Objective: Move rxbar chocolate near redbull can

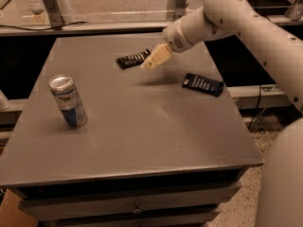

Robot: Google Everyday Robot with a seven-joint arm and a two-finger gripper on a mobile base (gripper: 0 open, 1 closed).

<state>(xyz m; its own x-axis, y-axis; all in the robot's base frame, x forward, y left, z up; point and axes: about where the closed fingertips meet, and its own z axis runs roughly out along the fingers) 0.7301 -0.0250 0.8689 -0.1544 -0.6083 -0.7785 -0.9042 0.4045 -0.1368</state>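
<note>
The rxbar chocolate, a flat black wrapper with white lettering, lies on the far middle of the grey table. The redbull can, silver and blue with a shiny top, stands upright at the table's left side. My gripper, with cream-coloured fingers, hangs above the table just right of the rxbar, close to its right end. It holds nothing that I can see. The white arm reaches in from the upper right.
A dark blue bar wrapper lies near the table's right edge. A rail and metal posts run behind the table. Drawers sit under the front edge. The floor drops off at the right.
</note>
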